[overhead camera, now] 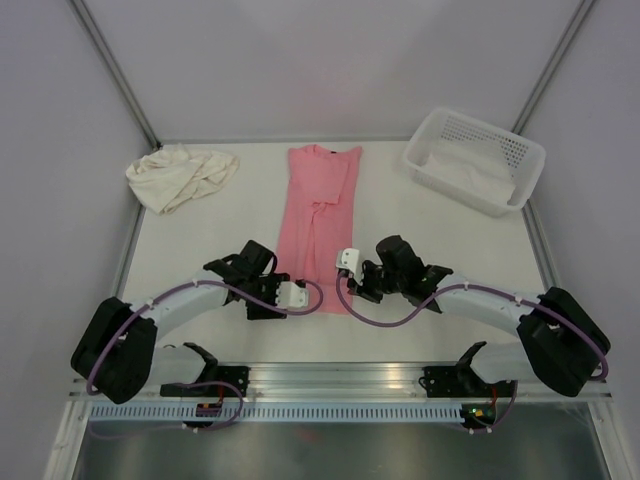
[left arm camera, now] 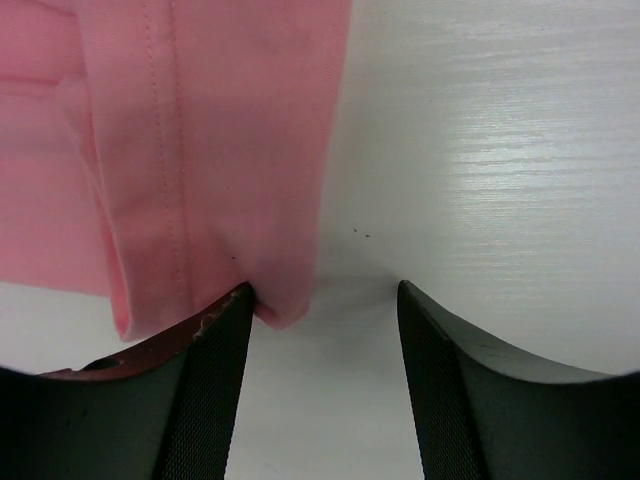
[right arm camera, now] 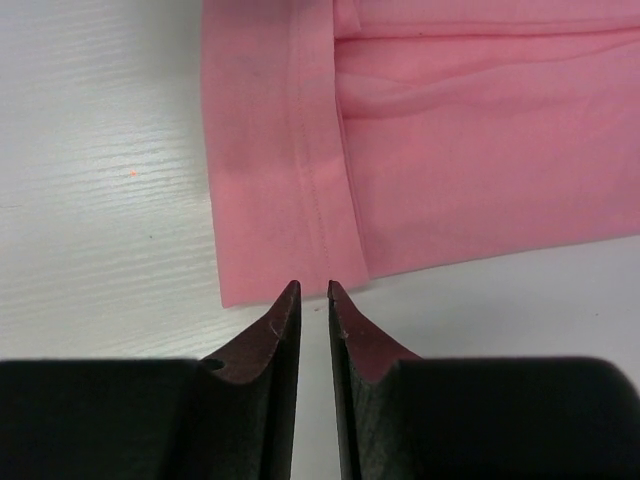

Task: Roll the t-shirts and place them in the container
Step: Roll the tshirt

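Note:
The salmon-pink t-shirt [overhead camera: 318, 215] lies flat in the middle of the table, folded into a long strip, collar at the far end. The cream t-shirt [overhead camera: 182, 175] lies crumpled at the back left. My left gripper [overhead camera: 296, 298] is open at the pink shirt's near left corner. In the left wrist view [left arm camera: 325, 290] its left finger touches the hem corner of the shirt [left arm camera: 200, 130]. My right gripper [overhead camera: 345, 270] is at the near right corner. In the right wrist view [right arm camera: 314, 288] its jaws are almost together and empty, tips just short of the hem [right arm camera: 290, 200].
A white perforated basket [overhead camera: 490, 128] stands at the back right. Grey walls and metal posts close in the table at the back and sides. A metal rail runs along the near edge by the arm bases.

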### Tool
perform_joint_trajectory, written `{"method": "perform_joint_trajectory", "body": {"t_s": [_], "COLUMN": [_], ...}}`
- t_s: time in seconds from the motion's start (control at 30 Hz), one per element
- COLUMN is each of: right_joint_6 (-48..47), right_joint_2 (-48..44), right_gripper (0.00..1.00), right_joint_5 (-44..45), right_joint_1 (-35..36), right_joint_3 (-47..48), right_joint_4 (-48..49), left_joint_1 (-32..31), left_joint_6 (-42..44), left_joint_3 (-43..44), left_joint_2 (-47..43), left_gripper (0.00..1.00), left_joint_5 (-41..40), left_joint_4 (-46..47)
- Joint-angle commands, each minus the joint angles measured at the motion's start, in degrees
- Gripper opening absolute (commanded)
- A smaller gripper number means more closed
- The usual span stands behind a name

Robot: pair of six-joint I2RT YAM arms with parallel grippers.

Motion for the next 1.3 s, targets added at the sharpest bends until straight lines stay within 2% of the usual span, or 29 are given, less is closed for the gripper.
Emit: {"method": "perform_joint_trajectory", "body": {"t_s": [0.0,0.1,0.2,0.27,0.3,0.4,0.5,0.67,0.77,1.03,1.13,1.23,1.27], "right_joint_6": [-3.6,-6.9,-13.9,-19.0,-20.1,-24.8,-27.2,-25.4,-25.0,-24.2,-24.4,-24.5,-24.7], "right_joint_2": [-1.4,-1.7,-0.8,0.7,1.4,3.7,4.6,6.6,7.3,9.7,11.5,11.4,11.2], "right_gripper": [0.23,0.24,0.32,0.38,0.41,0.45,0.45,0.46,0.49,0.50,0.48,0.38,0.27], "right_joint_5": [-1.6,-2.3,-2.9,-1.7,-1.1,-0.1,2.0,6.3,5.2,8.0,9.3,10.1,9.9], "right_joint_1": [0.5,1.1,2.7,4.6,5.2,6.1,7.4,9.6,10.2,12.7,12.8,12.9,12.9], "right_joint_3": [0.0,-0.2,0.1,0.6,1.3,2.6,2.0,2.0,2.5,3.2,4.4,5.2,4.9], "right_joint_4": [1.1,0.4,-2.3,-5.0,-6.7,-10.7,-10.6,-6.3,-4.6,-2.9,-4.0,-5.5,-5.8], "left_joint_1": [-0.4,-0.4,-0.4,-0.4,-0.4,-0.4,-0.4,-0.4,-0.4,-0.4,-0.4,-0.4,-0.4], "left_joint_6": [4.2,3.9,2.2,0.6,0.3,0.7,1.0,-0.1,-0.5,-1.2,-1.9,-2.7,-2.6], "left_joint_3": [-0.4,-1.1,-1.3,-1.0,-1.0,-2.0,-3.4,-2.9,-2.2,-0.8,-0.3,0.1,0.1], "left_joint_2": [0.3,0.5,1.8,2.7,3.1,2.1,0.4,-0.2,0.1,0.2,0.2,-0.6,-1.1], "left_gripper": [0.65,0.64,0.63,0.56,0.48,0.40,0.36,0.31,0.30,0.30,0.35,0.46,0.53], "left_joint_5": [-0.8,-1.7,-3.5,-5.4,-5.7,-5.4,-4.5,-4.3,-4.4,-4.2,-5.2,-6.8,-7.0], "left_joint_4": [4.9,6.6,8.6,9.5,9.8,9.9,9.8,9.5,9.1,7.6,7.5,7.5,7.5]}}
